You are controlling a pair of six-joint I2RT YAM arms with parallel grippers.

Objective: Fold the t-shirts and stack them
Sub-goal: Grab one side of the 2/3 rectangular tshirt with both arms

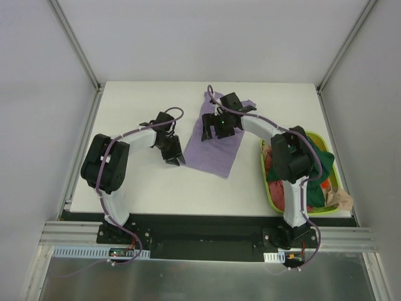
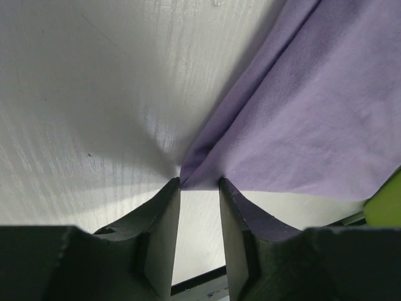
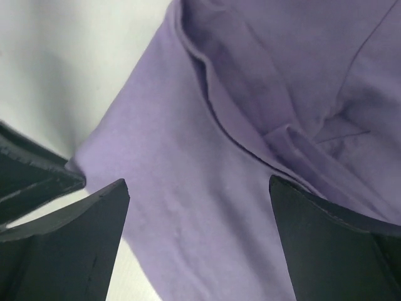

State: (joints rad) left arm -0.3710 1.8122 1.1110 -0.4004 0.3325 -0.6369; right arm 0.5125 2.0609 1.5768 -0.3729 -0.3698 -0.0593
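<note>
The t-shirt (image 1: pixel 216 141) is plain lavender with no print, on a white counter (image 1: pixel 144 182). At its 3 o'clock, a lime-green basket (image 1: pixel 269 193) holds dark green cloth (image 1: pixel 321 157) and red-pink cloth (image 1: pixel 269 162). The left pincer (image 2: pixel 199 183) and the right pincer (image 3: pixel 199 188) are matte black.

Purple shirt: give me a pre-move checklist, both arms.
1. Left gripper at the purple shirt corner: ok, the corner sits between the jaw tips.
2. Left grip closed firmly: not yet, a gap shows between the jaws.
3. Right gripper free: ok, jaws wide, above the shirt, holding nothing.
4. Shirt lying flat: not ok, folds show under the right gripper.
5. Other shirts out of the way: ok, in the basket, apart from the purple one.
</note>
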